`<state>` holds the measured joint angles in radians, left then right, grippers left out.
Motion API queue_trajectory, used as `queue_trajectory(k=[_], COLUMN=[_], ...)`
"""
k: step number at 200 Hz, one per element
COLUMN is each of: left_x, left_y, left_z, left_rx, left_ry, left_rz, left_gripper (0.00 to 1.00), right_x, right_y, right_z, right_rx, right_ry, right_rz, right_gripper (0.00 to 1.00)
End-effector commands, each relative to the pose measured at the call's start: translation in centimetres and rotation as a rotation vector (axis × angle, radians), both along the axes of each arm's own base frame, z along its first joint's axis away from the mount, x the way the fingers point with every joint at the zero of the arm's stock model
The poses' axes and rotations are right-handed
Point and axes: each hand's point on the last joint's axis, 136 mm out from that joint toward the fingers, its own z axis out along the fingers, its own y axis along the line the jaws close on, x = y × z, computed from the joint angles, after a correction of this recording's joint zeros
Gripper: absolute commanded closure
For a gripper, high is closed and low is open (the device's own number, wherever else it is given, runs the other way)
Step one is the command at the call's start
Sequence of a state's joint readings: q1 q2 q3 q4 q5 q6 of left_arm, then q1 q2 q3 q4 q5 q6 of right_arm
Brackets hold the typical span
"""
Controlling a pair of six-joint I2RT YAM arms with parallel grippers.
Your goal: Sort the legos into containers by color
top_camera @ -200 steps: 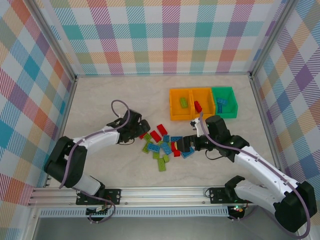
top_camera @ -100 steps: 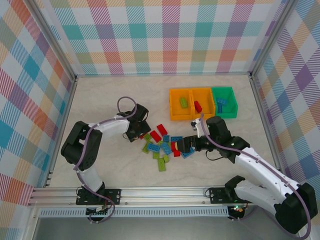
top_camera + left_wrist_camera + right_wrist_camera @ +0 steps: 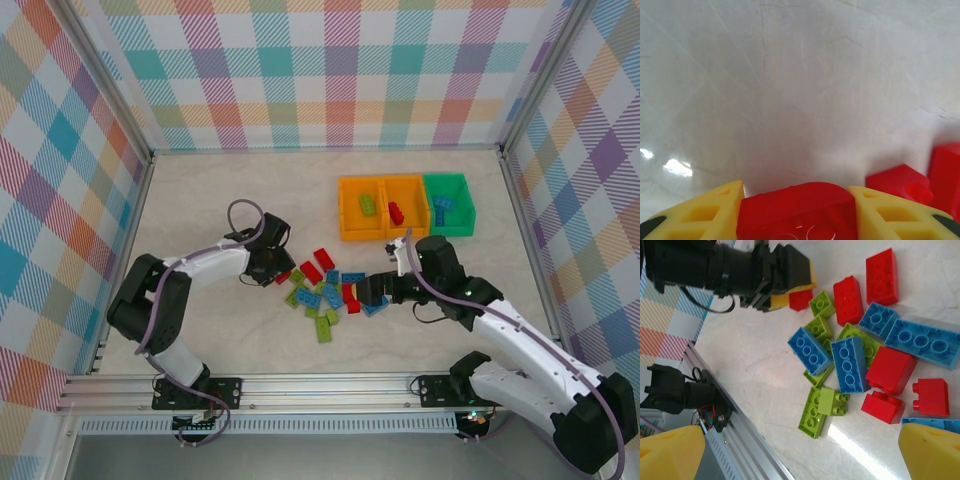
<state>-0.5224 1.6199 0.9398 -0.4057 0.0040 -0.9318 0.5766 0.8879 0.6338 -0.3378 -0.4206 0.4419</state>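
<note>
So the left gripper [image 3: 277, 271] has barely shifted at the left end of the lego pile [image 3: 325, 290], clamped on a red lego [image 3: 795, 212]. Right gripper [image 3: 365, 291] hangs wide open over the pile's right side, empty.

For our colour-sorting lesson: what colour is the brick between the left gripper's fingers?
Red brick, clearest in the left wrist view.

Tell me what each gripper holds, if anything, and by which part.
The left gripper clamps a small red studded plastic brick by two opposite sides. The right gripper is open, holding nothing.
</note>
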Motion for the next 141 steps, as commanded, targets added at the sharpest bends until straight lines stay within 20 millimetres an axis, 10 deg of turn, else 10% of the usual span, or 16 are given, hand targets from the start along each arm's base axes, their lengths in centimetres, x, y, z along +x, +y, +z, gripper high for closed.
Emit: queue_trajectory(k=[1,44,141], left_x=[0.9,1.4,13.3], left_y=[-2.8,-12.2,-30.8], left_z=[5.7,14.3,14.8], left_rx=[-0.108,-0.023,0.056], left_ry=[-0.168,-0.483,-0.768], left_rz=[-0.041,-0.326,-0.628], left_gripper=[0.58,0.59,0.58], right_x=[0.7,2.4,0.6], right_y=[-1.0,-4.8,-8.7], right_z=[1.0,3.8,3.3], right_rx=[0.007,0.023,0.03], right_ry=[-0.062,-0.243,-0.254], right_rz=[-0.085,-0.326,-0.478], right_gripper=[0.0,0.0,0.0])
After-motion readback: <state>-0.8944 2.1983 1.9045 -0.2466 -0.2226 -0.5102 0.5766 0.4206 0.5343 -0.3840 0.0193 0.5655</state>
